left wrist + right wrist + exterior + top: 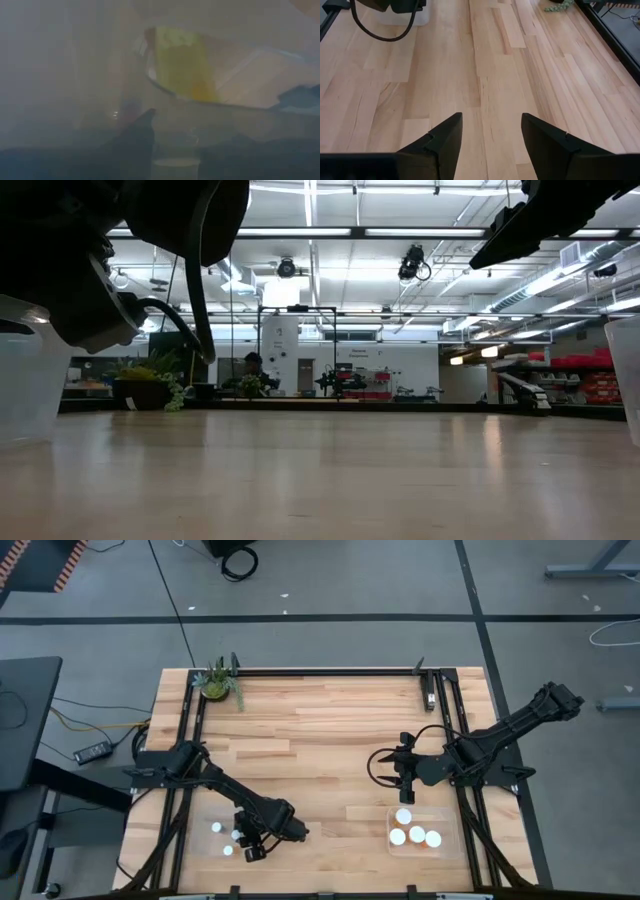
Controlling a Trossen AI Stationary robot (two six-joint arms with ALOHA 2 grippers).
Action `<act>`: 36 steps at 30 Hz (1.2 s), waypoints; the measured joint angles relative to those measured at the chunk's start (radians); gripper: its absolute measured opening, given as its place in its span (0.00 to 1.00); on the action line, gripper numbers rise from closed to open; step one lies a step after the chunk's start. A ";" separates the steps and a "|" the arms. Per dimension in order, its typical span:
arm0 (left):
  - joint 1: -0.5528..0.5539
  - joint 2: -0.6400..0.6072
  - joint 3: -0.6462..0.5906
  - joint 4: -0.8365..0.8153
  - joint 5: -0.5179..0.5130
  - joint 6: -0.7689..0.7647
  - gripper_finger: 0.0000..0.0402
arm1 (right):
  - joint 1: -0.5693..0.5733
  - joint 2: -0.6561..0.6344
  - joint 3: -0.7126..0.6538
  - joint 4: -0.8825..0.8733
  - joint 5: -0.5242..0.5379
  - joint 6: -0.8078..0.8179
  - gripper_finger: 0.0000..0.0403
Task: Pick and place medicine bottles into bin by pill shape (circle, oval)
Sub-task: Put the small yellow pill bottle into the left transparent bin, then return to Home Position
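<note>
Left tool [254, 853]: low inside the left bin [212, 812], among small medicine bottles [216, 828], likely releasing one; fingers part open.
Right tool [404, 796]: fingers spread, empty, over bare bench [320, 730], waiting.
Right bin [452, 836]: holds four larger bottles [398, 837], sorted by shape.

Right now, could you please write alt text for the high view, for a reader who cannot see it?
Two dark arms work over a wooden table: the left gripper reaches into a clear bin with small white bottles, the right gripper hovers open near another bin holding larger bottles. A small plant sits at the far corner.
</note>
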 joint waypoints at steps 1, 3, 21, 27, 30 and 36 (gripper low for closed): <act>0.000 0.000 0.000 0.002 0.000 0.000 0.34 | 0.000 0.000 0.000 0.000 0.000 0.000 0.52; 0.000 0.000 0.000 0.003 -0.001 0.000 0.35 | 0.000 0.000 0.000 0.000 0.000 0.000 0.52; 0.000 -0.005 0.000 -0.106 0.011 0.000 0.53 | 0.000 0.000 0.000 0.000 0.000 0.002 0.52; 0.000 -0.040 0.001 -0.087 0.007 -0.020 0.57 | 0.000 0.000 0.000 0.000 0.000 0.002 0.52; 0.000 -0.067 0.001 -0.087 -0.002 -0.051 0.58 | 0.000 0.000 0.000 0.000 0.000 0.004 0.52; 0.000 -0.109 0.001 -0.091 -0.011 -0.079 0.59 | 0.000 0.000 0.000 0.000 0.000 -0.002 0.52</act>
